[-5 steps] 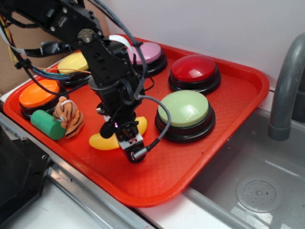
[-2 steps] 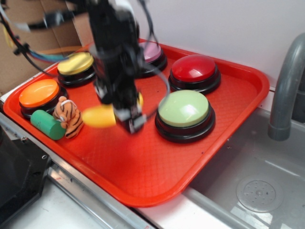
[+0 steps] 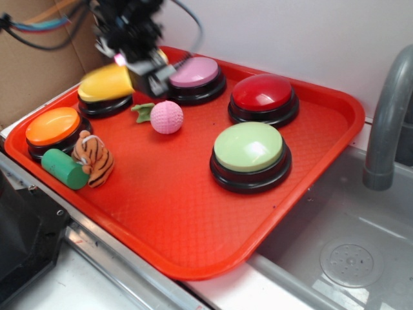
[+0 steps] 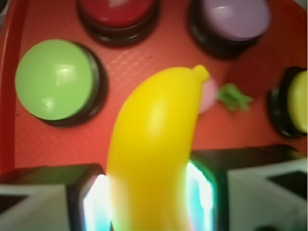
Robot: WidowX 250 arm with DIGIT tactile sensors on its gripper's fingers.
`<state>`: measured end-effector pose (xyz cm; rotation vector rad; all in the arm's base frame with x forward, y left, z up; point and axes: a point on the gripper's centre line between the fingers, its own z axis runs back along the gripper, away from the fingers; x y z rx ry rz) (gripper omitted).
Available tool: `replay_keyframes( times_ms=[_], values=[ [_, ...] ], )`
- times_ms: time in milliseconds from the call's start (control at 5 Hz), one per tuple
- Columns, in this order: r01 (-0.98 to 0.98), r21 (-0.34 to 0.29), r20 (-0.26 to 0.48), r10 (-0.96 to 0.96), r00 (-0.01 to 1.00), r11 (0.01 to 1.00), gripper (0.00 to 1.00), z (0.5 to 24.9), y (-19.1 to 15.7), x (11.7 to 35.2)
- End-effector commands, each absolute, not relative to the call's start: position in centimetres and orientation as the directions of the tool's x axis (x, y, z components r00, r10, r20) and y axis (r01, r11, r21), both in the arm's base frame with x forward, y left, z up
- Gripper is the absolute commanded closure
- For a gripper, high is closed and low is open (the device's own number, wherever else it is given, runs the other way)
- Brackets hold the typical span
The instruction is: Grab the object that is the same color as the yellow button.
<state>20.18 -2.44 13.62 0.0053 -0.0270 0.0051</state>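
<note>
red and textured, the tray (image 3: pixel 310 194) sits beside a sink basin with a grey faucet (image 3: pixel 387 123) at the right, a pale wall behind and cardboard at the far left. above the tray's back left corner the gripper (image 3: pixel 132 68) is clenched on the toy banana (image 3: pixel 106 82), which hangs in the air just in front of and over the yellow button (image 3: pixel 103 103); the wrist view shows the banana (image 4: pixel 154 144) pinched between both pads with most of its length jutting forward past them. that glossy, curved plastic looks slippery, so it could pivot or slide out of the pinch, and a drop would likely land it on the yellow button, the green leafy bit (image 3: pixel 143 112) or the pink ball (image 3: pixel 167 117). the arm reaches in from the upper left, wrist tilted down toward the tray, cables trailing behind, blurred in the exterior view.
</note>
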Motion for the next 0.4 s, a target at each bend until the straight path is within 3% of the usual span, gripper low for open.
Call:
replay_keyframes(
  times_ms=[0,200],
  values=[
    [-0.108,0.020,0.046,0.107,0.993,0.994,1.00,15.03,2.01,19.98],
    [-0.041,0.014,-0.072,0.042,0.997,0.999,0.04,15.27,1.52,20.08]
  ],
)
